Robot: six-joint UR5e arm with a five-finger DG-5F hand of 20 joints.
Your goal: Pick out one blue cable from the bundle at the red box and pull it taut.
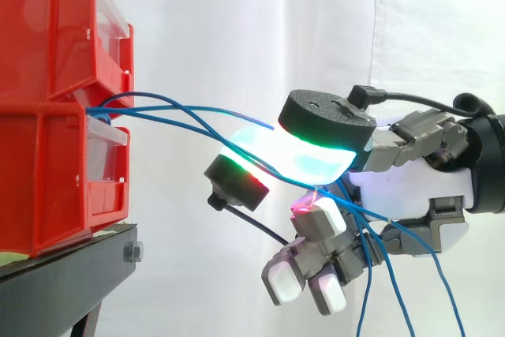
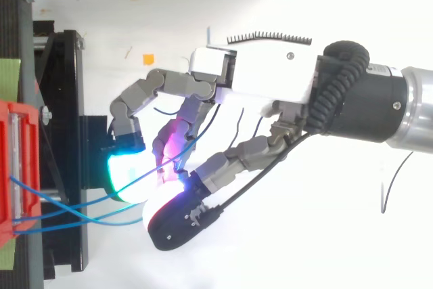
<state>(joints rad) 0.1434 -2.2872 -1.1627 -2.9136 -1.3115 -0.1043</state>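
I see the bundle of blue cables (image 1: 146, 94) as several thin, glossy blue strands. They come out of the gap between the two stacked red bins on the left and run right towards the hand. Between the bins and the hand they bow in loose curves rather than straight lines. From above, one blue cable (image 2: 139, 179) climbs away from the others and runs in between the glowing pads, while the other strands stay lower and end under the hand. In the side view the loose ends (image 1: 402, 305) trail past the palm and hang down at the lower right.

The hand (image 2: 250, 86) reaches in from the right, well clear of the bins. Its fingers are curled inward, with the fingertips (image 1: 316, 159) glowing cyan and green and one showing magenta where the strand passes. As far as I can read it, the fingers and thumb are closed on that single strand.

The upper red bin (image 1: 47, 37) sits on the lower red bin (image 1: 47, 179). Both rest on the black stand (image 1: 71, 274). I cannot tell what lies inside either bin.
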